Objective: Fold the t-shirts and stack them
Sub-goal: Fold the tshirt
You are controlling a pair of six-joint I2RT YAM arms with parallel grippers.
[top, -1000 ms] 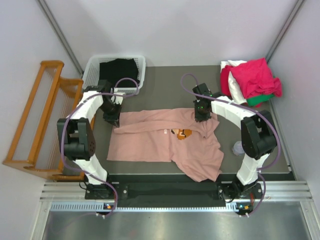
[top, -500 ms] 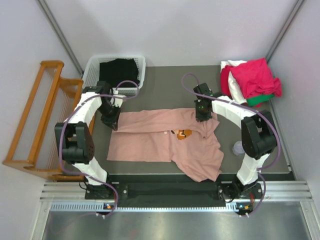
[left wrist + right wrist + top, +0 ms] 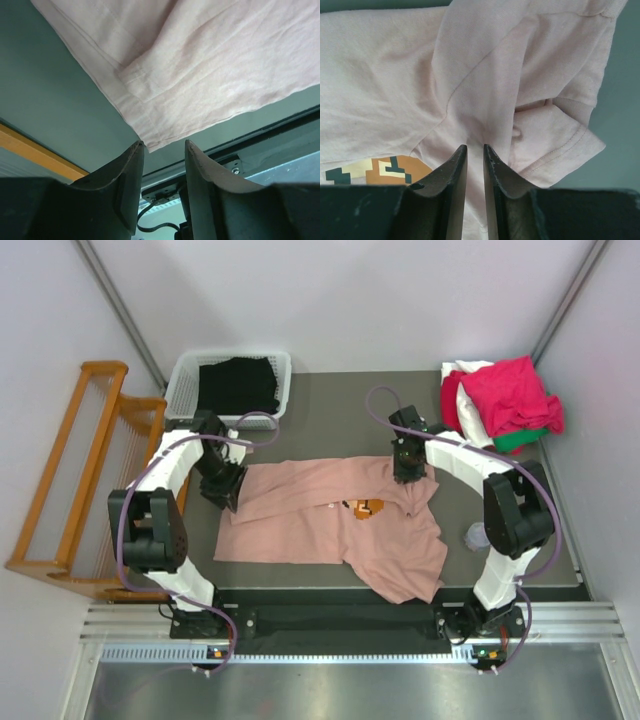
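A large dusty-pink t-shirt (image 3: 320, 525) lies spread across the dark table (image 3: 330, 420), its top edge folded over and part of the pixel print (image 3: 365, 506) showing. My left gripper (image 3: 225, 495) sits at the shirt's left edge. In the left wrist view it (image 3: 162, 144) is open, and a corner of the shirt (image 3: 200, 75) lies just past its fingertips, with nothing between them. My right gripper (image 3: 405, 472) is at the shirt's upper right. In the right wrist view it (image 3: 475, 146) is slightly open over the pink t-shirt (image 3: 485, 75) beside the print (image 3: 375, 172), holding nothing.
A heap of crimson-pink (image 3: 510, 395), white (image 3: 465, 390) and green (image 3: 520, 438) t-shirts lies at the back right corner. A white basket (image 3: 280, 365) holding black cloth stands at the back left. A wooden rack (image 3: 80, 470) stands left of the table. A small clear object (image 3: 475, 535) lies near the right arm.
My left gripper has opened and let go of the shirt's left edge, which now lies on the table. The right gripper has kept its place and is still slightly open.
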